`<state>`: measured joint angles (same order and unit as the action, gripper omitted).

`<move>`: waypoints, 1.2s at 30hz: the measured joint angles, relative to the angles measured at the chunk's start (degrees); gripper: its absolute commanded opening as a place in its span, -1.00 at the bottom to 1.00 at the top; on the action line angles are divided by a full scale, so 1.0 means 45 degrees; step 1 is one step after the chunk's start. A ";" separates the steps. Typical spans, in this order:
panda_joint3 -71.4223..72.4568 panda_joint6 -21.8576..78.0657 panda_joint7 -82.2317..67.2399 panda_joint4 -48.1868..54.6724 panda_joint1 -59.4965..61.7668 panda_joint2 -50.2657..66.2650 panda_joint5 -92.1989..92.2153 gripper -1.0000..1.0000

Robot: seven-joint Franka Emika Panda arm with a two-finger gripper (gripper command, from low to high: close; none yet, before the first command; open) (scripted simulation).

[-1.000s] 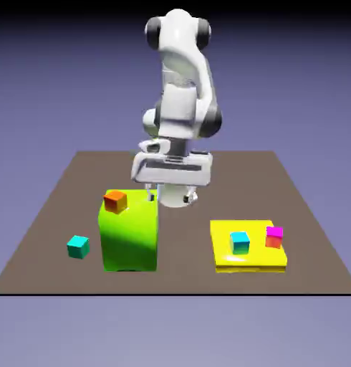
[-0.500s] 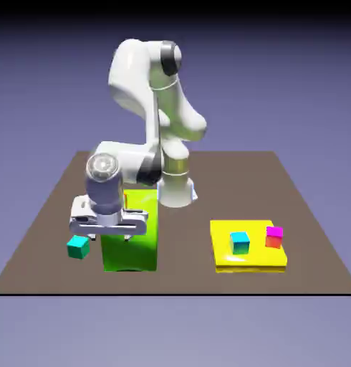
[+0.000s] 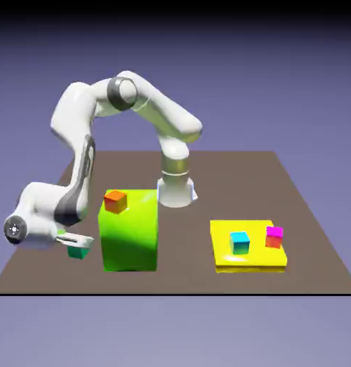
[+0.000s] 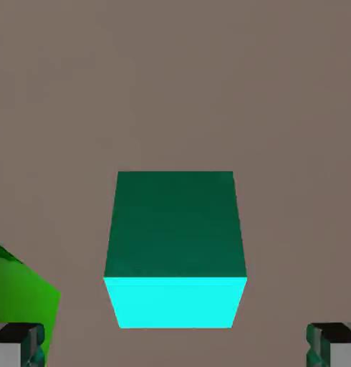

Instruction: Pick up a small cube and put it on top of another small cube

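The small cube (image 3: 80,252), sea-green teal, lies on the brown table at the exterior view's left, partly hidden by my hand. My gripper (image 3: 76,244) is low over it and open. In the hand view the small cube (image 4: 175,244) fills the middle, with my gripper (image 4: 175,349) straddling it. Its grey fingertips (image 4: 17,345) show at both bottom corners, wide apart and clear of the cube's sides. The other small cube (image 3: 240,242), bright sky-cyan, rests on a flat yellow slab (image 3: 225,258) at the exterior view's right.
A tall lime-green block (image 3: 130,236) stands just right of the teal cube, with an orange cube (image 3: 115,201) on top. Its green edge (image 4: 17,294) shows at the hand view's lower left. A magenta-and-red cube (image 3: 274,236) sits on the yellow slab beside the cyan one.
The arm has swung from behind the green block to the exterior view's left and dropped down over the teal cube. The jaws have stayed open.
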<state>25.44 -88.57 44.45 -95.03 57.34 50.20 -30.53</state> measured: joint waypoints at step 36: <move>0.1227 -0.3286 0.7449 -0.4995 -0.9314 -0.4733 1.0770 1.00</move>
<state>30.97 -103.36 77.97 -117.50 15.43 28.91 17.93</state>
